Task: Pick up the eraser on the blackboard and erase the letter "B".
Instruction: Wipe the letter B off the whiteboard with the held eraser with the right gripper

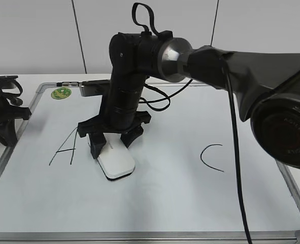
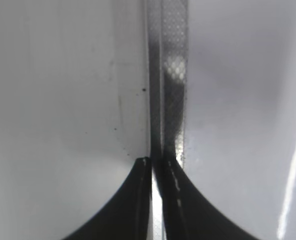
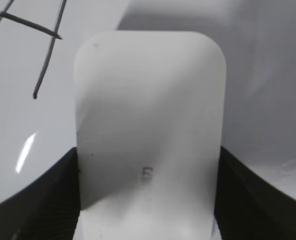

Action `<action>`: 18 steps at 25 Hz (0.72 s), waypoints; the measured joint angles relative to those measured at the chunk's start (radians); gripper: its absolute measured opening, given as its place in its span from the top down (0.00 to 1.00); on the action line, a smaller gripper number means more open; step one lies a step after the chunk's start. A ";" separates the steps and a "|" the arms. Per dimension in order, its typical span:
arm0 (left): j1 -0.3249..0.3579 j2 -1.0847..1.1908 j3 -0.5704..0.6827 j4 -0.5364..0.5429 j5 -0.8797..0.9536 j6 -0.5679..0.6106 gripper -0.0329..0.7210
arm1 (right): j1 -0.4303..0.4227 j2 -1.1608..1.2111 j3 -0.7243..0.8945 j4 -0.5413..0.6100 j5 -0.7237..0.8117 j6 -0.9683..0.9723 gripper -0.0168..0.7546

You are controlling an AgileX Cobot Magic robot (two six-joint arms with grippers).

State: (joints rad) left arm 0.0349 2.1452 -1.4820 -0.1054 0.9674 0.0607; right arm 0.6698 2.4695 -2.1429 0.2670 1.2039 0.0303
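Note:
The white eraser (image 1: 117, 161) lies flat on the blackboard (image 1: 190, 203), between the black "A" (image 1: 63, 147) and the black "C" (image 1: 211, 157). My right gripper (image 1: 112, 146) reaches across from the right and is shut on the eraser's far end. In the right wrist view the eraser (image 3: 148, 125) fills the space between the two fingers (image 3: 148, 205), with strokes of the "A" (image 3: 42, 30) at the upper left. The letter "B" does not show in any view. My left gripper (image 2: 155, 165) is shut and empty over the board's metal frame (image 2: 168, 75).
A round green magnet (image 1: 61, 93) and a grey holder (image 1: 91, 87) sit at the board's far left edge. The left arm (image 1: 2, 117) rests off the board's left side. The right arm's cable (image 1: 238, 168) hangs over the board's right half.

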 joint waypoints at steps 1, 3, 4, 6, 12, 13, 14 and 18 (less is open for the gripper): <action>0.000 0.000 0.000 0.002 0.000 0.000 0.92 | -0.001 0.000 0.000 0.000 0.000 0.004 0.30; 0.000 0.000 0.000 0.004 0.000 0.000 0.92 | -0.008 0.000 0.000 0.006 0.000 0.009 0.30; 0.000 0.000 0.000 0.004 0.000 0.000 0.92 | -0.010 0.000 0.000 0.011 0.000 0.011 0.30; 0.000 0.000 0.000 0.004 0.000 0.000 0.92 | -0.019 0.000 0.000 0.014 0.000 0.016 0.30; 0.000 0.000 0.000 0.006 0.000 0.000 0.92 | -0.048 -0.002 0.000 0.058 0.000 0.026 0.30; 0.000 0.000 0.000 0.006 0.000 0.000 0.92 | -0.055 -0.002 0.002 0.063 0.000 0.028 0.30; 0.000 0.000 0.000 0.006 0.000 0.000 0.92 | -0.061 -0.004 0.002 0.065 0.000 0.029 0.30; 0.000 0.000 0.000 0.006 0.000 0.000 0.92 | -0.098 -0.007 0.002 0.040 0.002 0.035 0.30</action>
State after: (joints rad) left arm 0.0349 2.1452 -1.4820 -0.0996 0.9674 0.0607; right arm 0.5715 2.4621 -2.1411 0.3072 1.2057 0.0650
